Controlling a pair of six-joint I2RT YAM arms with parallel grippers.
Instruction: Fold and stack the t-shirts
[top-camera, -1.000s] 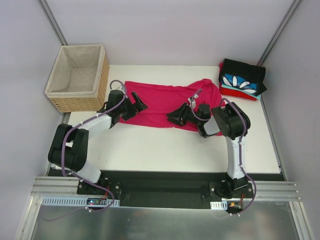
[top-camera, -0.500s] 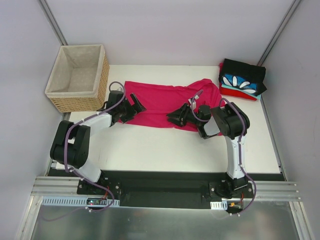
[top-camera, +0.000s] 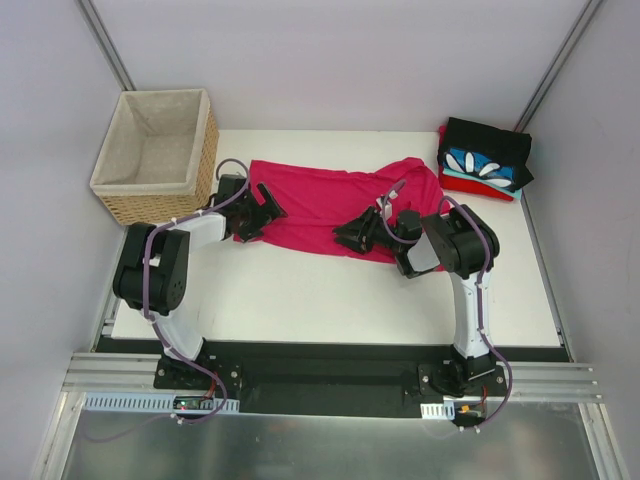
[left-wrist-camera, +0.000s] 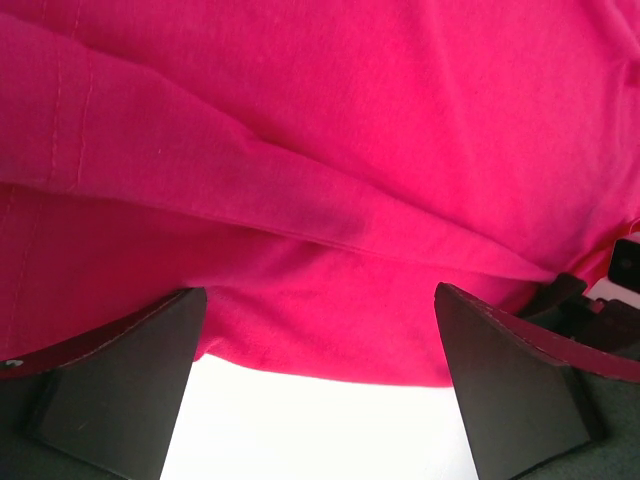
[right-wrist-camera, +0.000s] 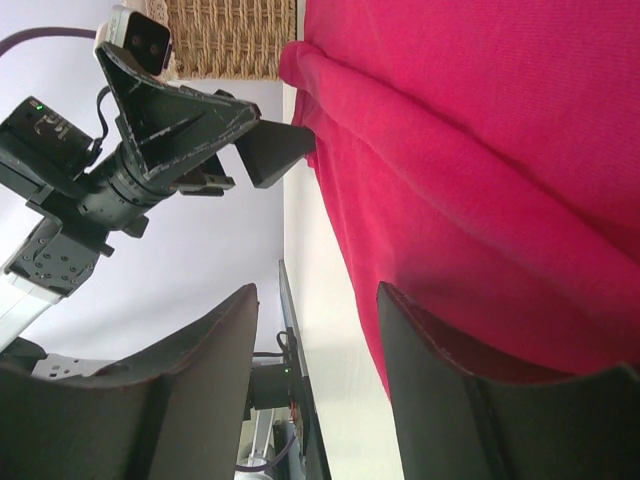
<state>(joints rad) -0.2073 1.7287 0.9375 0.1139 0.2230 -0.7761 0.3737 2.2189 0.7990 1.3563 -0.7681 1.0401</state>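
A magenta-pink t-shirt (top-camera: 320, 195) lies spread flat across the back half of the white table (top-camera: 330, 300). My left gripper (top-camera: 262, 210) is open at the shirt's left end. In the left wrist view the left gripper (left-wrist-camera: 320, 295) straddles the shirt's (left-wrist-camera: 330, 150) near edge, with nothing pinched. My right gripper (top-camera: 349, 236) sits low at the shirt's near edge, right of centre. The right gripper (right-wrist-camera: 318, 292) is open, both fingers (right-wrist-camera: 450, 370) over the shirt. A folded stack (top-camera: 487, 160) of black, blue petal-print and red shirts sits back right.
A wicker basket (top-camera: 160, 205) with beige lining stands at the back left corner, close to my left arm. Its weave (right-wrist-camera: 230, 40) also shows in the right wrist view, behind the left gripper (right-wrist-camera: 215, 125). Grey walls enclose the table.
My left gripper has moved lower over the shirt's left end, and that arm's elbow has swung back and inward. The right gripper has barely moved.
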